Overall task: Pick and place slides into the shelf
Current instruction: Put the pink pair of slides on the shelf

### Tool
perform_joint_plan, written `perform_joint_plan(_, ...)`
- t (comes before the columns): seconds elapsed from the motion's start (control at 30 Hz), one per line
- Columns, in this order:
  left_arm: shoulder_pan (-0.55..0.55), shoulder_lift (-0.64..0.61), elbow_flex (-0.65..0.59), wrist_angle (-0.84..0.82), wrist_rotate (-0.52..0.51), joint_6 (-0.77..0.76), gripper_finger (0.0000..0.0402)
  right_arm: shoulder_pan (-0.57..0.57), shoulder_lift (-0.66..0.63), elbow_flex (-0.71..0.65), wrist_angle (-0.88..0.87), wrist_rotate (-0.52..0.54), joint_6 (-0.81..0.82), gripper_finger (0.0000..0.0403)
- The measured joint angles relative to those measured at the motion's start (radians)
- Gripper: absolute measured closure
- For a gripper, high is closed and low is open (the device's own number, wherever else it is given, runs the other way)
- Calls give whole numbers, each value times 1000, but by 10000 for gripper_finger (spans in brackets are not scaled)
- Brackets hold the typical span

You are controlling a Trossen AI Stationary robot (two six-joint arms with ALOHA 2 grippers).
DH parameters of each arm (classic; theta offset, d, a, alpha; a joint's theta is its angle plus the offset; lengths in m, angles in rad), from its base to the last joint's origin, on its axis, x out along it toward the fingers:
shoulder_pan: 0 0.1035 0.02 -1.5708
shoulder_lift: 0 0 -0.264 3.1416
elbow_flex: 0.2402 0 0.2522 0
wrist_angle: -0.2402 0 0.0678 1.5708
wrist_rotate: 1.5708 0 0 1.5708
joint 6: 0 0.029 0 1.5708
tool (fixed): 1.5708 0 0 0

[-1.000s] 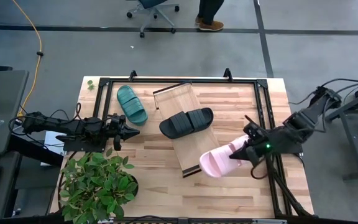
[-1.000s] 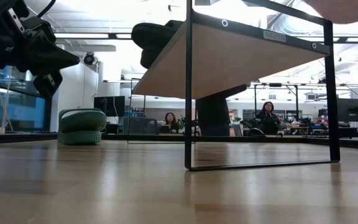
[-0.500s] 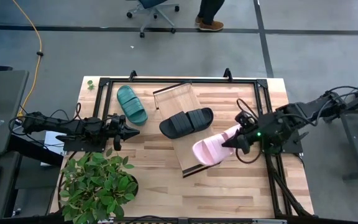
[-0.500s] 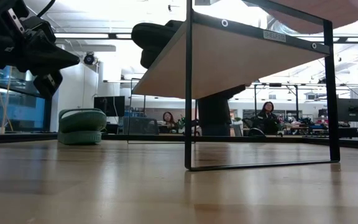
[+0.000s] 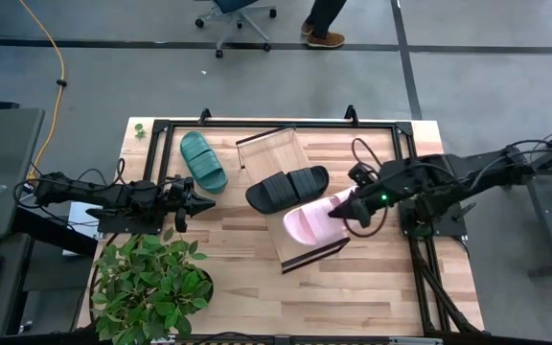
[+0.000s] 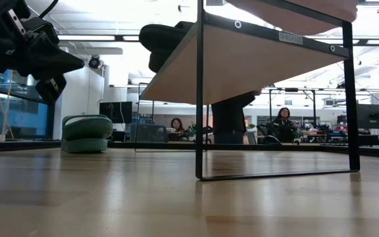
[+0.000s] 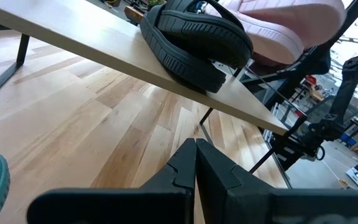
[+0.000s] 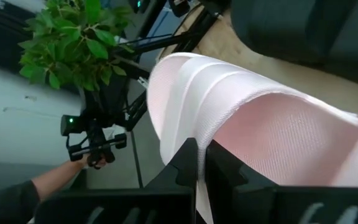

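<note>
**Pink slide held over shelf end**

Left gripper (image 5: 202, 201) idle, fingers closed on nothing, hovering over the table (image 5: 238, 278) just left of the shelf. Potted plant (image 5: 151, 283) at the table's near-left corner. Green slide (image 5: 203, 160) lies on the tabletop, far left, off the shelf. Shelf (image 5: 274, 153) runs diagonally across the middle; black slide (image 5: 287, 187) sits on it, mid-length. Right gripper (image 5: 338, 214) clamped on the pink slide (image 5: 310, 219), which is over the shelf's near end, beside the black one.
</note>
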Motion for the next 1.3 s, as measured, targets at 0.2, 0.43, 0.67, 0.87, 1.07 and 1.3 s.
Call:
perform_joint_plan(0.2, 0, 0, 0, 0, 0, 3, 401, -36, 51, 0, 36, -37, -33, 403)
perform_joint_plan(0.43, 0, 0, 0, 0, 1, 3, 401, -41, 103, 0, 96, -67, -34, 403)
perform_joint_plan(0.67, 0, 0, 0, -1, 7, 3, 401, -40, 164, 0, 136, -79, -46, 403)
perform_joint_plan(0.87, 0, 0, 0, -1, 8, 3, 401, -40, 201, 0, 157, -78, -42, 403)
perform_joint_plan(1.07, 0, 0, 0, -1, 8, 3, 401, -39, 211, 0, 149, -72, -32, 403)
perform_joint_plan(1.3, 0, 0, 0, -1, 8, 4, 401, -39, 210, 0, 144, -54, -25, 403)
